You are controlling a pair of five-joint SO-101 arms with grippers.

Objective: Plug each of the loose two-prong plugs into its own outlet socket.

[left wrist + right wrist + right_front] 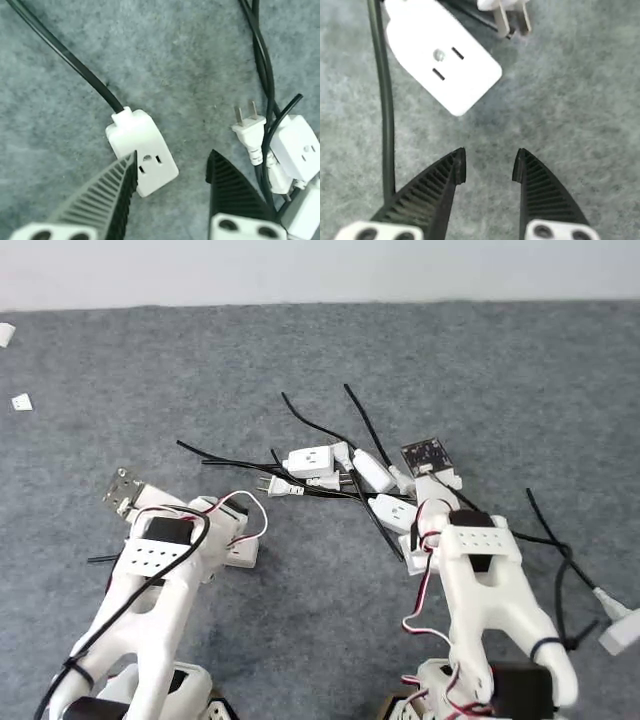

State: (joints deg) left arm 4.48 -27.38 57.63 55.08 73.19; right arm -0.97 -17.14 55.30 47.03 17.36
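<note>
Both jaws spread — left at the edge of an outlet socket (145, 150), right facing a second socket (445, 60) across bare carpet (570, 110).

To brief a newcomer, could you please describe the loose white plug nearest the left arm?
On the grey carpeted table, find the tangle of black cords and white outlet blocks at the centre. At its edge facing the left arm lies the small white two-prong plug. Unlike the boxy blocks, it is slim, with two bare metal prongs pointing away from the tangle.
</note>
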